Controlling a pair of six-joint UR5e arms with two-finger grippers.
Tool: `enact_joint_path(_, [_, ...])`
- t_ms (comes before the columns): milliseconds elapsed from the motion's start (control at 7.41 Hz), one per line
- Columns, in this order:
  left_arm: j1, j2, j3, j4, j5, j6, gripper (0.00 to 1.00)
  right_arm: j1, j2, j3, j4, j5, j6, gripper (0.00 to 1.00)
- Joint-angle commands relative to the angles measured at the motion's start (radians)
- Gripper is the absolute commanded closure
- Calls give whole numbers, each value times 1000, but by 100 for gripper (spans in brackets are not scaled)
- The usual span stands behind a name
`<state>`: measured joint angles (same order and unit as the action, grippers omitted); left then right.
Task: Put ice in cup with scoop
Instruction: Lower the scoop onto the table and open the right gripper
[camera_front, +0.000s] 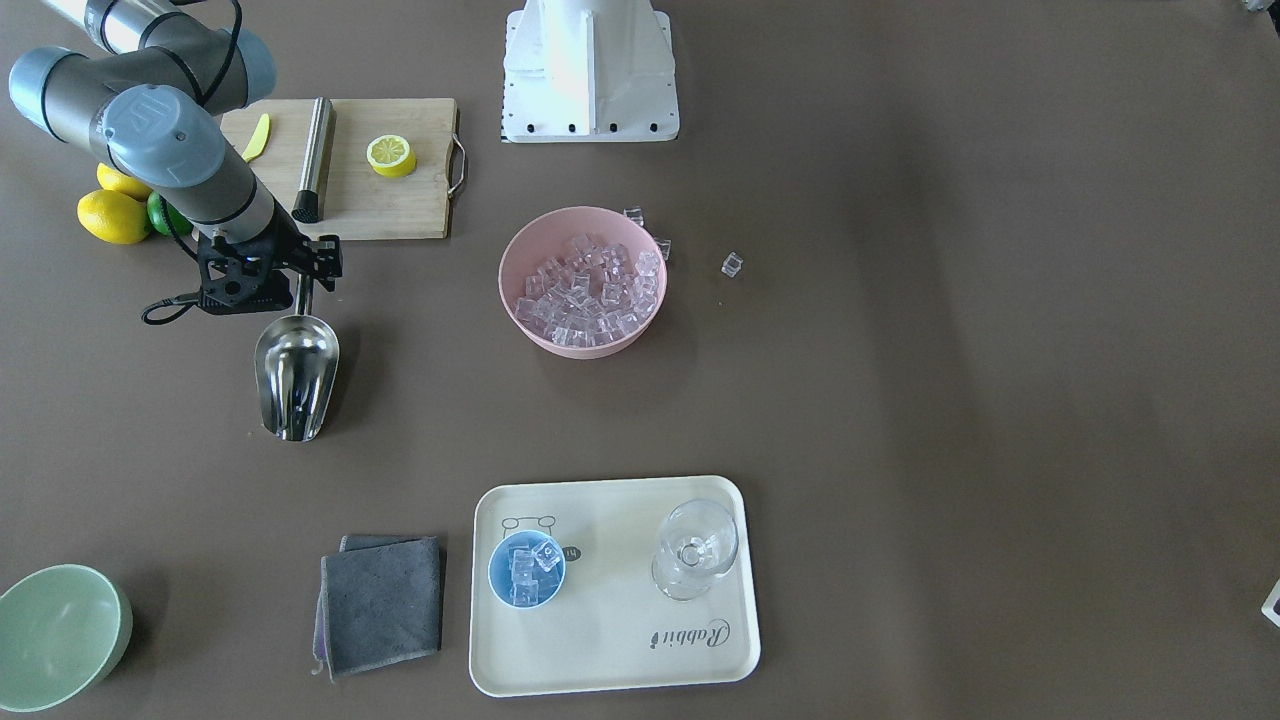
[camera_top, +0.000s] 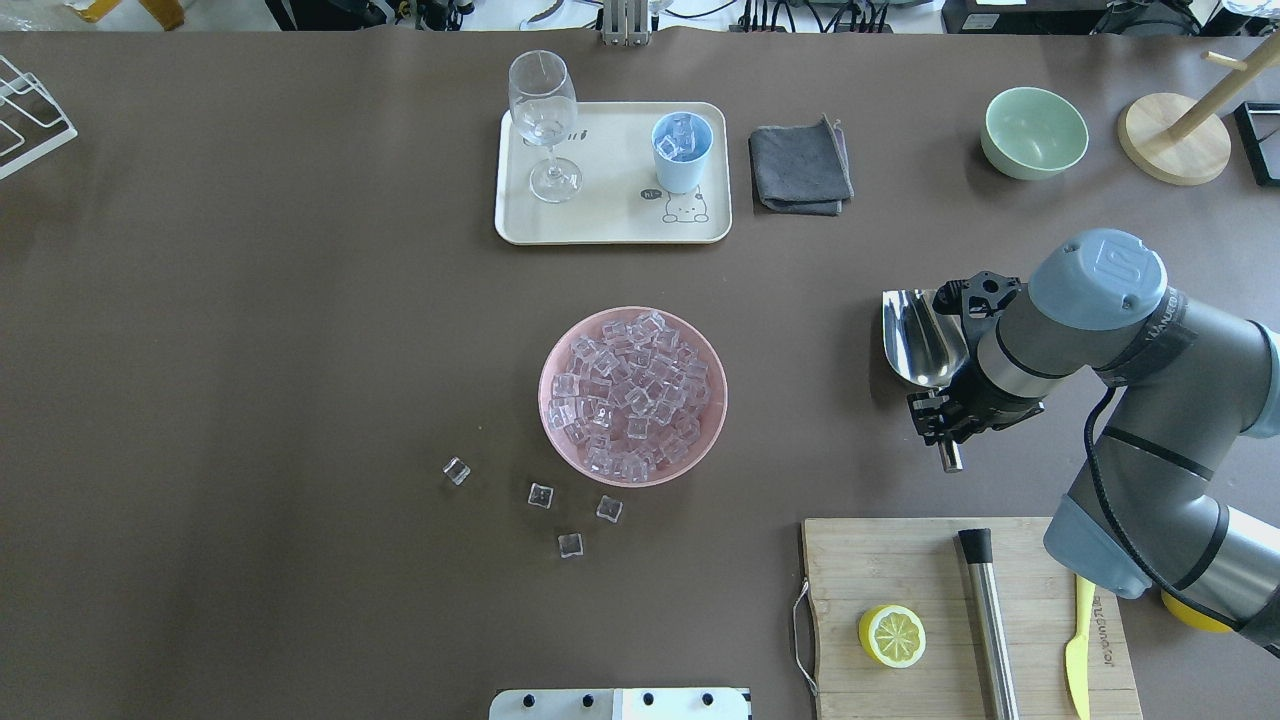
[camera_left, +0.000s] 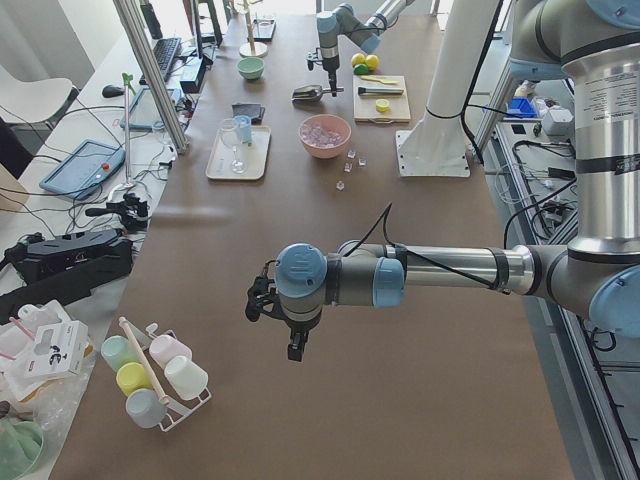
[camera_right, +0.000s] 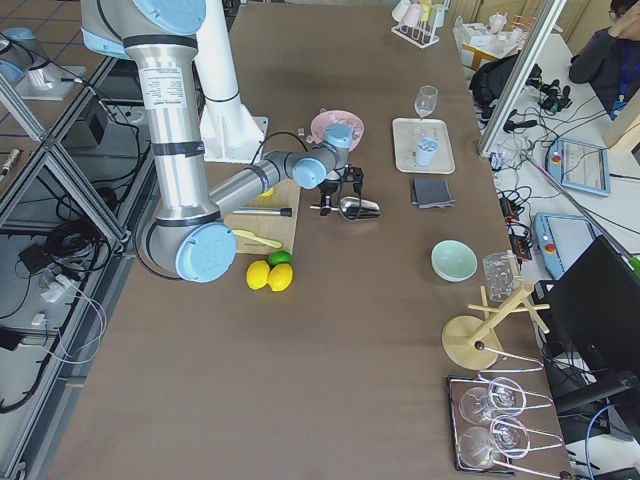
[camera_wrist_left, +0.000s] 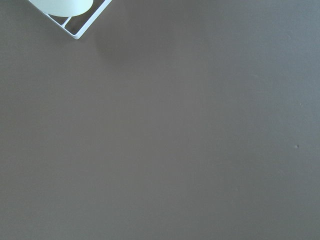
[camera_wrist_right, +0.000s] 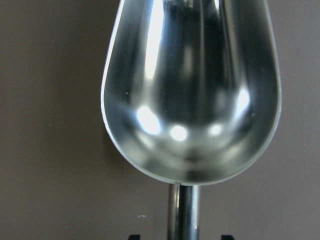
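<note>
At the empty scoop's handle, right pincer half open; cup already has ice, more remains in the bowl.

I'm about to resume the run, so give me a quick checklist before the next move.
1. Scoop empty: ok, no cubes in its trough.
2. Right gripper at the scoop handle: not gripping.
3. Ice in the pink bowl: ok, plenty.
4. Cup upright on the tray: ok, already holds some cubes.
5. Stray cubes on the table: not ok.
6. Left gripper far from the work area: ok.
</note>
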<state>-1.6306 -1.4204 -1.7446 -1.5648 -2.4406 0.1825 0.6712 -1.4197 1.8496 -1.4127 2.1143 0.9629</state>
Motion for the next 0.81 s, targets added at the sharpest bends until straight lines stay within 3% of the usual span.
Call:
enact_joint_path(0, [0, 0, 3, 0, 0, 0, 1, 1, 2, 3, 5, 3, -3, 0])
enact_joint_path(405, [0, 0, 11, -1, 3, 0, 1, 1, 2, 5, 5, -2, -3, 0])
enact_joint_path(675, [0, -3, 17, 0, 6, 0, 1, 72, -11, 43, -15, 12, -68, 0])
